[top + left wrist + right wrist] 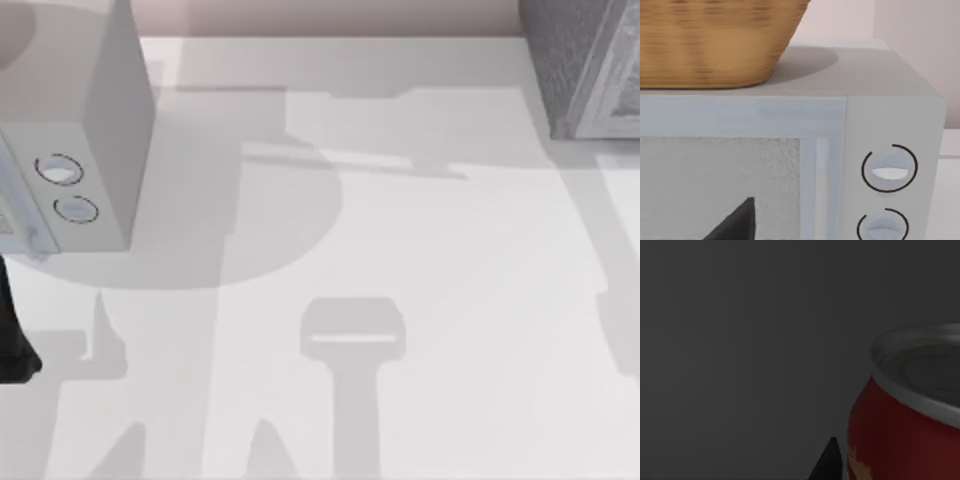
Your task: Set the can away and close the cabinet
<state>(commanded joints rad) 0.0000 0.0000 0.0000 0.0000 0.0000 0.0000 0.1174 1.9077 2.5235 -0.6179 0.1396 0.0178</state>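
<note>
The can (900,440) is red with a yellow-and-white label patch and a shiny silver lid, upright and very close in the right wrist view against a plain dark grey surface. My right gripper (829,462) shows as a black tip just beside the can; I cannot tell whether it holds it. The cabinet (565,60), dark grey and speckled with a pale framed door panel (622,95), stands at the table's far right corner. My left arm (15,340) is parked at the left edge, its gripper (737,222) facing the pale box.
A smooth pale box with two round dials (85,140) stands at the far left. In the left wrist view a woven basket (710,40) sits on top of that box (890,115). The white table (420,300) stretches between the two boxes.
</note>
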